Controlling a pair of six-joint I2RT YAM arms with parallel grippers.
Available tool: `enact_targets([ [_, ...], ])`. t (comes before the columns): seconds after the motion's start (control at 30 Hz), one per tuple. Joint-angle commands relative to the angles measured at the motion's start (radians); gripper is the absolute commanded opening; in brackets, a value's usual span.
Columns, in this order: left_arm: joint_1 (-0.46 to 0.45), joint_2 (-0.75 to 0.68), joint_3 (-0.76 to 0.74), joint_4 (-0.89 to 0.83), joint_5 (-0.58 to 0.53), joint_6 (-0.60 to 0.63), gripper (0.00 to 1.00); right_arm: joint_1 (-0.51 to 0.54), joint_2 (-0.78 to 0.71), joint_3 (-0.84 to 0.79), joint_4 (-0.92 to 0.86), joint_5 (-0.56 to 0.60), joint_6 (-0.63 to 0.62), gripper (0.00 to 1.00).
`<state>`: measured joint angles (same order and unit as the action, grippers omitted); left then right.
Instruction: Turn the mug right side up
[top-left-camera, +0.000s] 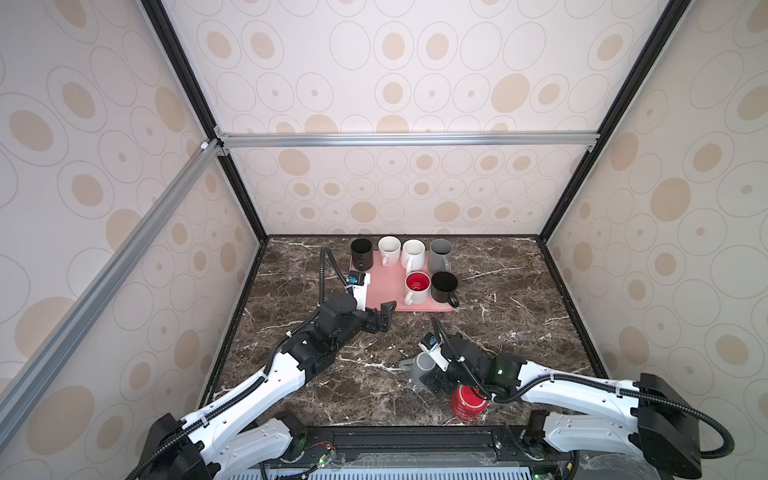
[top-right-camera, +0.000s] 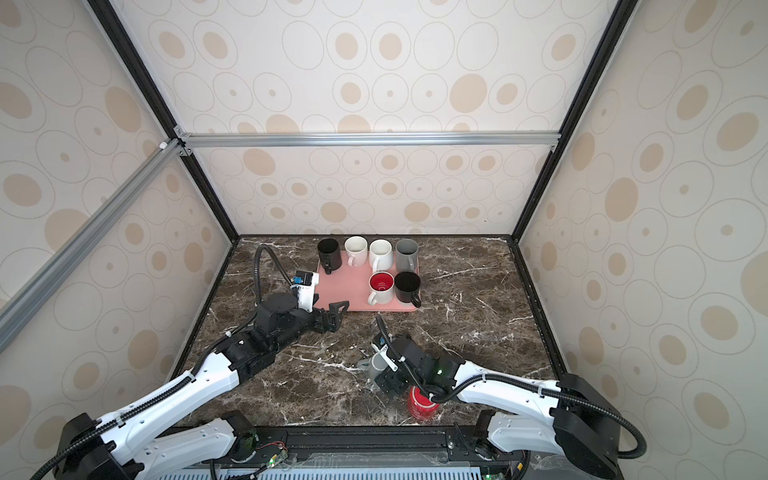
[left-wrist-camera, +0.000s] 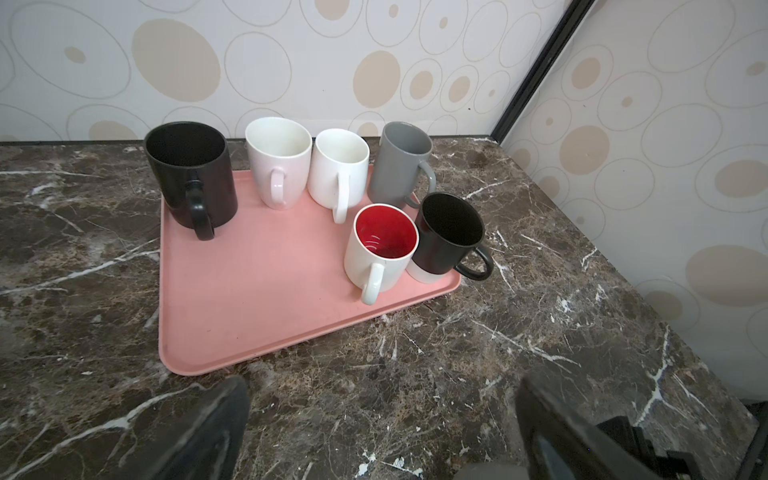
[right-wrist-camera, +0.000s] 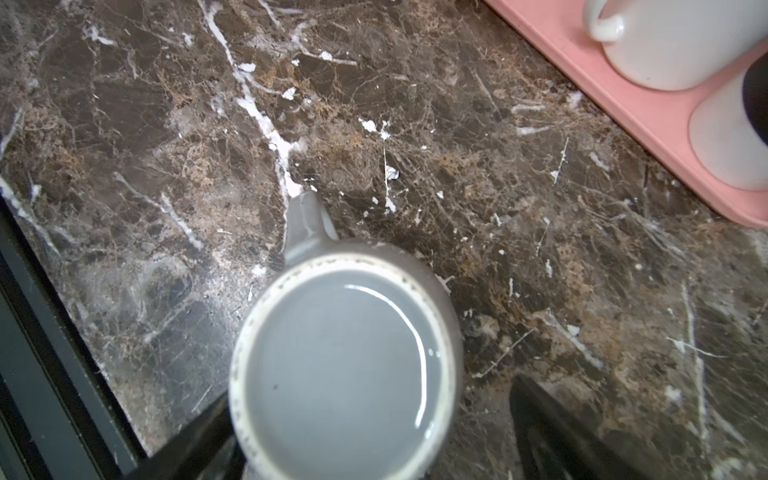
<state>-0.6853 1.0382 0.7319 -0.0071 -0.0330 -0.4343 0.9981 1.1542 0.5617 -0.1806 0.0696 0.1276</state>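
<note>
Right tool (right-wrist-camera: 370, 419) straddles upside-down grey mug (right-wrist-camera: 340, 361) — jaws apart.

Cream oval-print walls (top-left-camera: 395, 83), likely wallpaper, dark brown marble tabletop (top-left-camera: 498, 332), aluminium crossbar (top-left-camera: 407, 139), black corner posts (top-left-camera: 571, 187), even light

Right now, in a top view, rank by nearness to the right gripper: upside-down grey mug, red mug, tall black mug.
1. Upside-down grey mug, at the right gripper.
2. Red mug, close beside.
3. Tall black mug, far left of the tray.
</note>
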Motion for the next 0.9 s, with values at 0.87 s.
enact_targets([
  [0.87,-0.003,0.047,-0.161,0.103,0.105,-0.097,0.95,-0.145,0.099,0.056,0.245,-0.227,-0.084,0.99],
])
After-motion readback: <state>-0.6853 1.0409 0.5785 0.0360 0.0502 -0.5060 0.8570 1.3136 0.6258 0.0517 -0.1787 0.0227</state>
